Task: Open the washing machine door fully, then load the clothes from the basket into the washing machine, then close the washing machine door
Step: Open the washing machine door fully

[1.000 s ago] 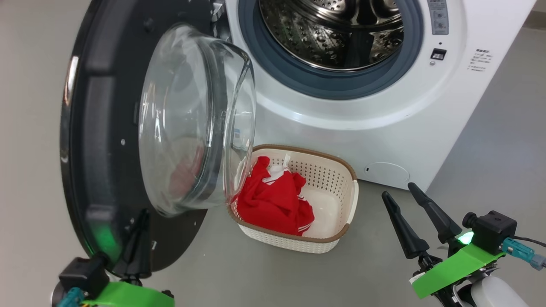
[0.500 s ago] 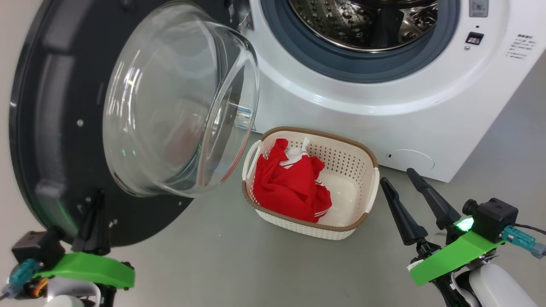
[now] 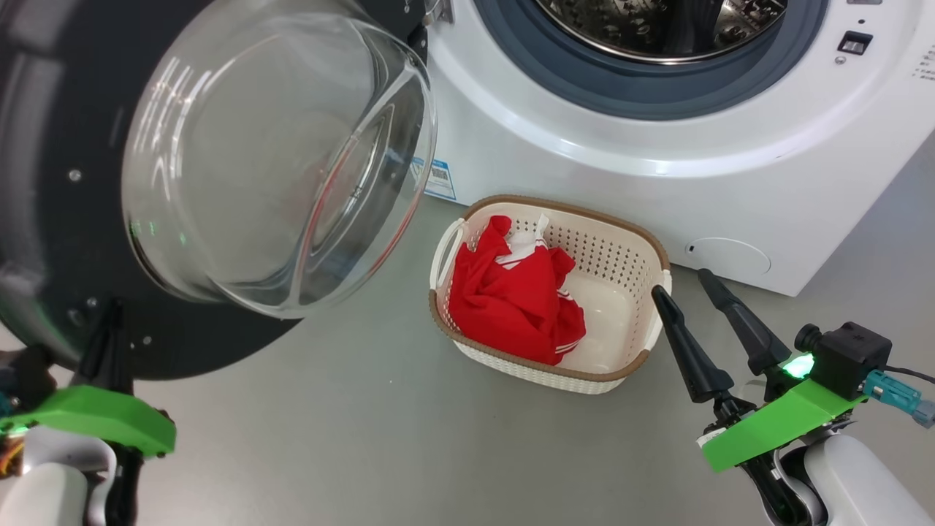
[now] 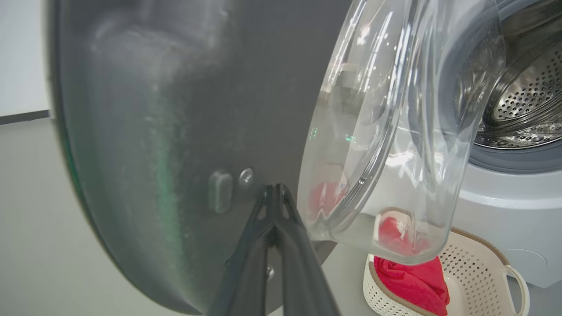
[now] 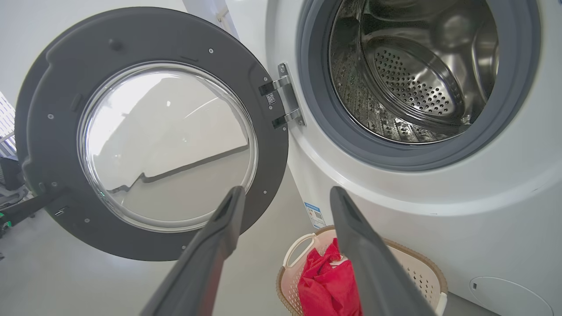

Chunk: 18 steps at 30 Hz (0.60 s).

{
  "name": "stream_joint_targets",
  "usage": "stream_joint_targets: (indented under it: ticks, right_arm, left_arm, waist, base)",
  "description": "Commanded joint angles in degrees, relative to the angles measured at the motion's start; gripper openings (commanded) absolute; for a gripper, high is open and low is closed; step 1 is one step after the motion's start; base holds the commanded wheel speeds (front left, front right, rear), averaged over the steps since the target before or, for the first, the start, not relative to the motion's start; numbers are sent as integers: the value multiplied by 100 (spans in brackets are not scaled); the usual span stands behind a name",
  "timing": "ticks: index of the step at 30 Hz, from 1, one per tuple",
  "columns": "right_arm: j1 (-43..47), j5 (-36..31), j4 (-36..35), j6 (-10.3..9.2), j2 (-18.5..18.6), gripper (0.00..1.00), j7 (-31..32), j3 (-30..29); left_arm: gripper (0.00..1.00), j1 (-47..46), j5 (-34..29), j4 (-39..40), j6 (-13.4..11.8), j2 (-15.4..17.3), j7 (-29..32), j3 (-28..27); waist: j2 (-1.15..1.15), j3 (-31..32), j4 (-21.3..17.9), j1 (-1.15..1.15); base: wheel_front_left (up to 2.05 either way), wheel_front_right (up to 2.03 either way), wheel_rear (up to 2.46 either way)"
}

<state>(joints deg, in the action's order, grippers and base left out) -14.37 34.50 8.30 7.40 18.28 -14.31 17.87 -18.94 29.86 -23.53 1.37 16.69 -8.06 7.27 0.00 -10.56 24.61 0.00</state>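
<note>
The washing machine door point(image 3: 44, 183) stands swung out to the left of the washing machine point(image 3: 584, 183), its inner face and glass bowl point(image 3: 277, 153) turned rightward. The basket point(image 3: 621, 248) sits on the floor point(image 3: 365, 438) just in front of the machine, its long side running left to right, with the clothes point(image 3: 511, 303) heaped in its left half and its right half bare. The left end effector point(image 3: 113, 313) is clenched on nothing, tips at the door's lower inner face. The right end effector point(image 3: 681, 283) hangs released beside the basket's right end, with open floor nearer.
</note>
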Motion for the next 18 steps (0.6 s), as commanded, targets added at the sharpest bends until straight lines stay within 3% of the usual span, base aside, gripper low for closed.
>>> stream_joint_targets:
  ticks: [1,18]
  right_arm:
    - [-117,8,-140,9,36,100,-69,103]
    - [-308,7,-129,9,72,100,-69,81]
  left_arm:
    - [0,-387,8,-71,42,401,26,-285]
    - [0,-1552,-30,-1432,320,684,26,-116]
  waist:
    - [0,-63,25,0]
    - [0,-372,135,0]
  base:
    - [0,0,0]
    - [0,0,0]
